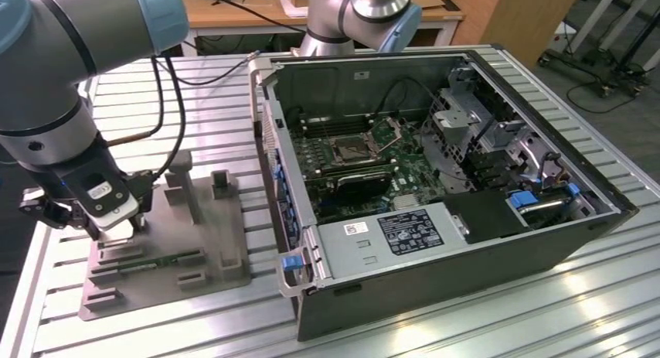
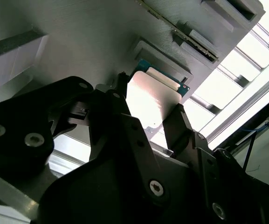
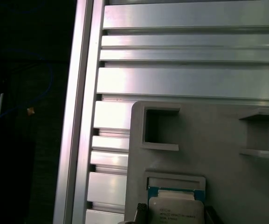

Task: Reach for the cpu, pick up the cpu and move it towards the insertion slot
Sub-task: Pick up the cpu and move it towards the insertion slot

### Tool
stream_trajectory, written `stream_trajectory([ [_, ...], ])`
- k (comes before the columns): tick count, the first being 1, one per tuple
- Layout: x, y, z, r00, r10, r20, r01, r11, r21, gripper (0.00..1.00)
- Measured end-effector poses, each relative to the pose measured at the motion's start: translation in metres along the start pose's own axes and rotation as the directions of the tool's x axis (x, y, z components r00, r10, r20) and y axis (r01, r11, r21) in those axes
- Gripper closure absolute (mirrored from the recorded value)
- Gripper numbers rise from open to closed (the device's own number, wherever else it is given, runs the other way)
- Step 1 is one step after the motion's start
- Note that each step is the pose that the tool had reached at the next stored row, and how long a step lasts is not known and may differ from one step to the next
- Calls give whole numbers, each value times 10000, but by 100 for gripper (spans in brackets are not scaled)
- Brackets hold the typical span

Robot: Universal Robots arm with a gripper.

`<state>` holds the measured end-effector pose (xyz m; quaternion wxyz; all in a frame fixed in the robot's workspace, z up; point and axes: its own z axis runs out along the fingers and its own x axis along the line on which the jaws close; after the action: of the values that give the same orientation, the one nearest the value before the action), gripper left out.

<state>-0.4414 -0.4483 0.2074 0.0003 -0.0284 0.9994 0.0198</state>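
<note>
Exterior view first: the arm is down at the bench [image 1: 464, 327] edge on the exterior view's left, and the gripper [image 1: 108, 219] is planted low over the grey tray [image 1: 206, 234], right by the tray's outer edge. Well apart from it, inside the open computer case [image 1: 443, 273] mid-bench, there's the insertion slot [image 1: 356, 149], silver frame, dark centre, nothing in it. Over to the second wrist view, and here's the cpu [image 2: 155, 93], bright metal face, lying flat in its tray pocket, the gripper [image 2: 150, 109] straddling it, one side each. Clamped or merely bracketing it? Cannot tell from here. First wrist view now: the cpu [image 3: 176, 207] sits square in its recess near the tray [image 3: 218, 140] edge, one pocket along from the corner pocket, close to the bench [image 3: 171, 79] rim, with the gripper [image 3: 175, 213] framing it. So, by my read, the reach is done, the pick-up is at the point of grasp, the chip is not yet lifted, and the whole carry across to the slot is left
</note>
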Motion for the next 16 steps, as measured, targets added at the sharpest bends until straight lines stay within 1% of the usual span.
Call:
stream_trajectory([
  [6, 0, 1, -35, 10000, 0, 0, 0, 10000, 0, 45],
  [12, 0, 2, -42, 10000, 0, 0, 0, 10000, -1, 45],
  [16, 0, 2, -67, 10000, 0, -1, 0, 10000, 0, 45],
])
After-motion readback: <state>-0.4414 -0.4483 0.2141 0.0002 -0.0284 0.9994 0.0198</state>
